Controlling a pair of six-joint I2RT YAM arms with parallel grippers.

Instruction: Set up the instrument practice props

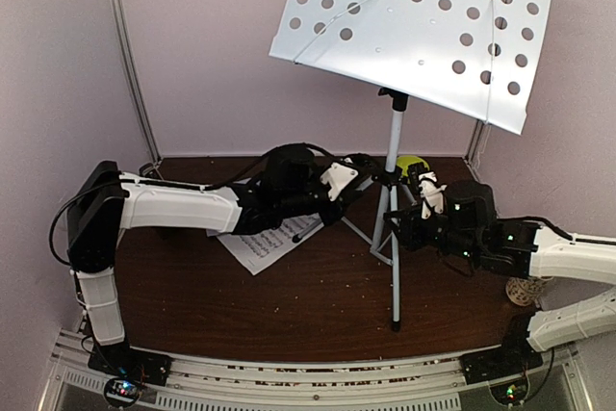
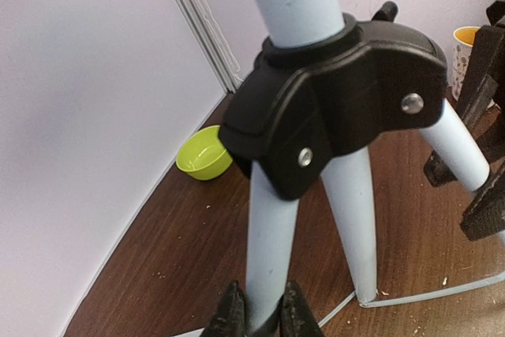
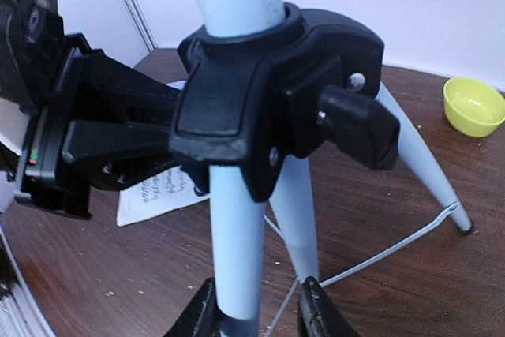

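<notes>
Stand (image 1: 393, 247): upright mid-table, desk (image 1: 414, 26) tilted up high, 3 legs splayed below the hub (image 2: 339, 100).
L claw (image 2: 264, 317): nearly closed, both fingers pressed on 1 leg (image 2: 268, 219) just under the hub.
R claw (image 3: 256, 317): straddled a leg from the opp. side. 1 finger touched it and there was a gap at the other, so no clamp yet.
Sheet (image 1: 260, 245): flat on the table (image 1: 318, 315), partly under the L arm, left of the stand.
Metronome: not in view.
Bowl (image 1: 412, 163), cup (image 1: 527, 288): bowl behind the tripod, cup by the R arm. Neither was needed.
Step, my read: steadying or placing the stand w/ 2 arms.
Doing it well: R needed to close fully before any shift. Both arms had to move together & slowly, keeping the pole vertical, since the big desk looked top-heavy. Mind the wire brace (image 3: 394, 246) near the feet, and release 1 claw at a time.
</notes>
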